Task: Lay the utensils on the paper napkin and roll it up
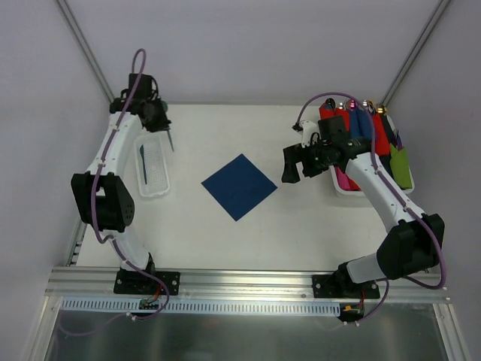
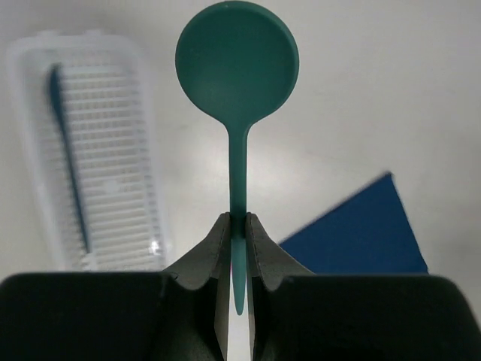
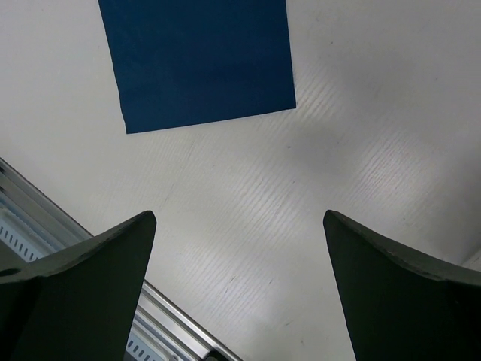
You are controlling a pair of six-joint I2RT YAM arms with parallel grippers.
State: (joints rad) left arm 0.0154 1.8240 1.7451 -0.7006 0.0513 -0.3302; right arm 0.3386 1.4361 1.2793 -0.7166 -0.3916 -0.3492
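Navy paper napkin (image 1: 240, 186): it lies flat and unrolled on the white desk (image 1: 195, 233), turned like a diamond with one corner toward the arm bases. Its whole blue face shows.
Left claw (image 2: 239, 226): it hangs in the air, to the left of the napkin and farther back than it. The jaws are narrow and pinch the thin handle of a teal spoon (image 2: 237, 60).
Teal spoon: it is gripped about the middle of the handle, and the round head points away from the claw. The pointed end of the handle shows between the two fingers. The spoon is well apart from the napkin.
Second teal utensil (image 1: 143, 164): a slim piece that lies lengthwise inside a clear plastic tray (image 1: 154, 194). Which kind of utensil it is, I cannot tell.
Clear plastic tray: it stands on the desk to the left of the napkin, well apart from it. Its long side runs away from the arm bases, and the left claw is near its far end.
Right claw (image 3: 239, 218): it is above the desk, just to the right of the napkin's right corner. The jaws stand wide and are empty. In the wrist view only bare desk lies between the fingers, with the napkin beyond them.
White bin (image 1: 347, 192): it is to the right of the napkin, partly hidden by the right arm. It holds rolled bundles (image 1: 361, 126) in red, blue, pink and green, some with shiny tips at the far end.
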